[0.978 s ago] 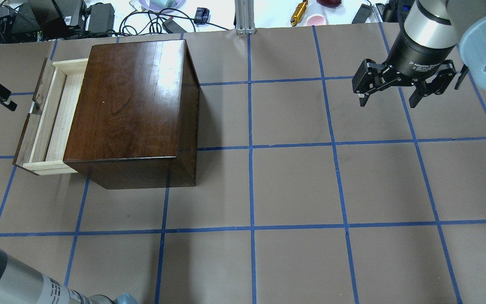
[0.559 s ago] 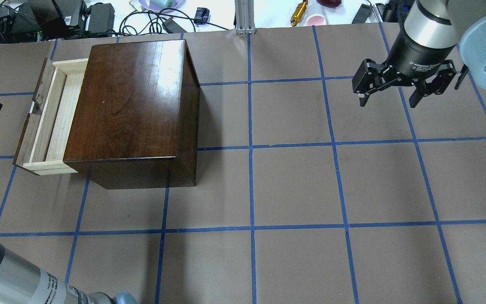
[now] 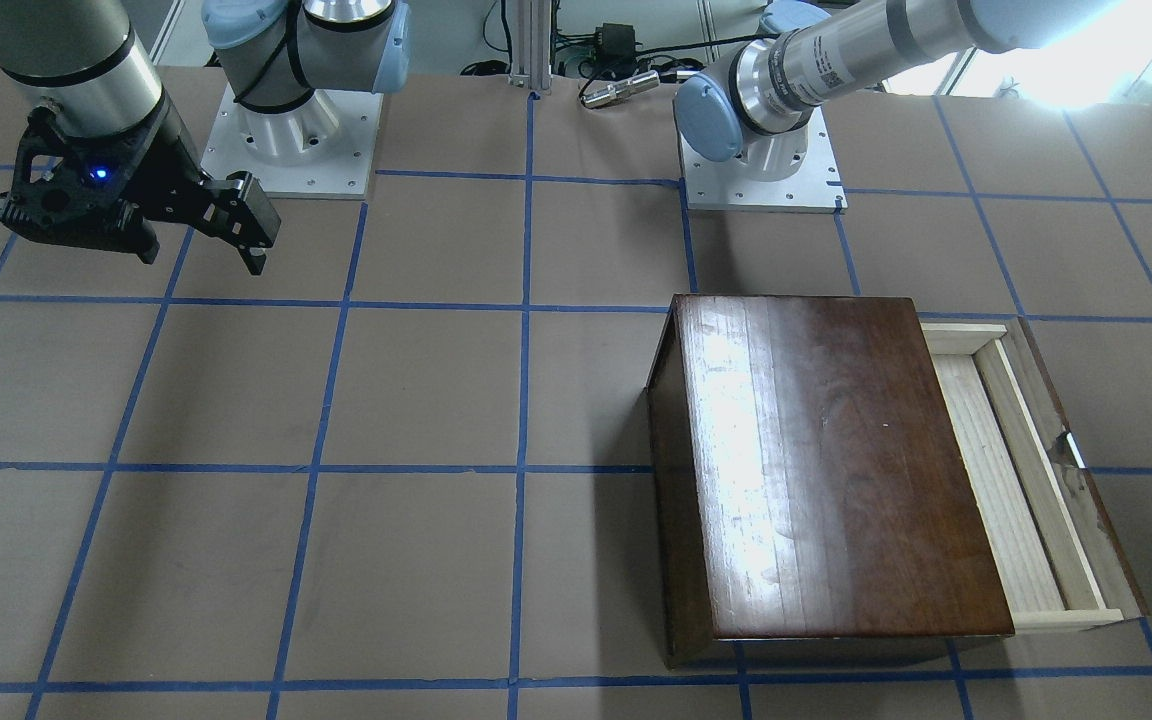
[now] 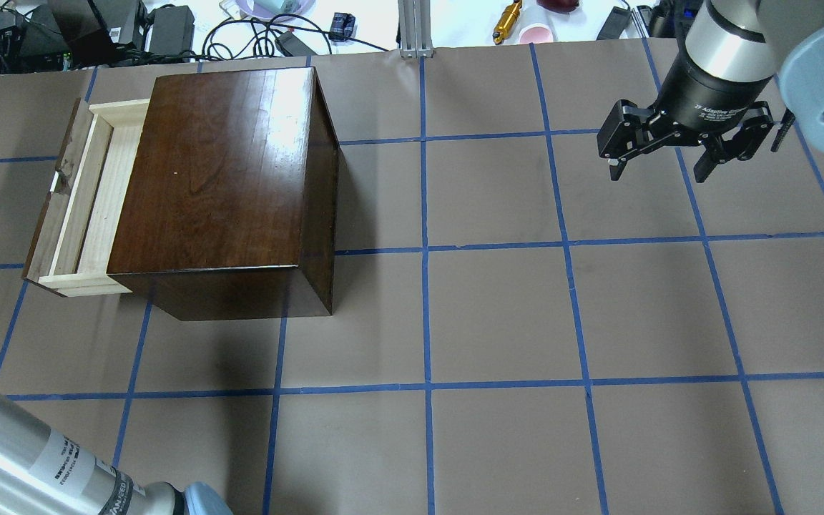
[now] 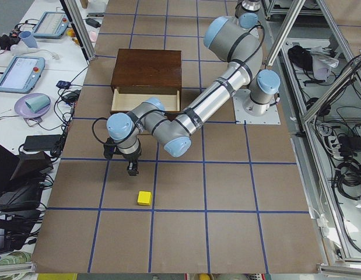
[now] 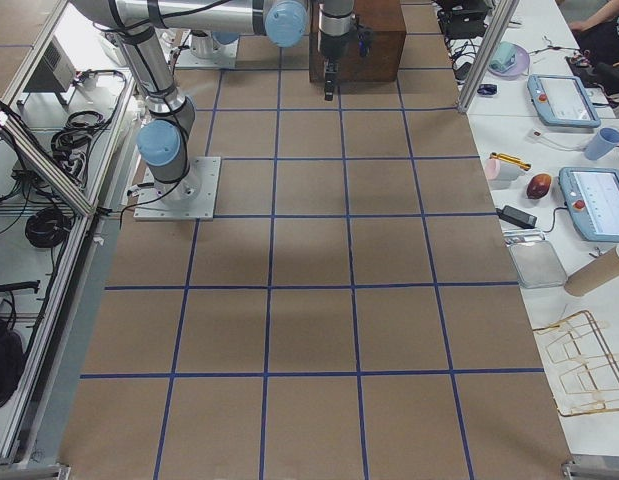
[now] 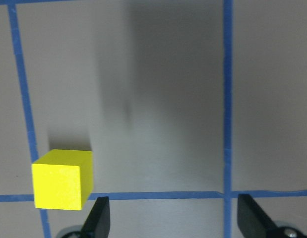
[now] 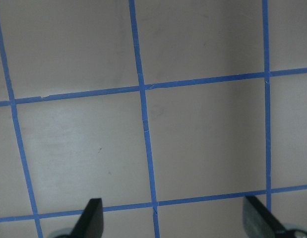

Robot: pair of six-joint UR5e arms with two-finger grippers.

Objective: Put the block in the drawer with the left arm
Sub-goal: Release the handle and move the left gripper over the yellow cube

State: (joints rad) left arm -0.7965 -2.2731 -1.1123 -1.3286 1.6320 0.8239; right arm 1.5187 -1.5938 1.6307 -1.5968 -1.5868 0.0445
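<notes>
Overhead exterior: brown tabletop (image 4: 498, 315), blue tape grid (image 4: 424, 214), drawer (image 4: 101, 193) open, cables (image 4: 254, 32) beyond.

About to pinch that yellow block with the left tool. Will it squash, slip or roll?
Probably rigid: the block shows crisp edges and flat faces, so it should not squash. Unlikely to roll, since it sits flat on the table. Its smooth faces may slip slightly unless the open left tool closes squarely on them.
</notes>
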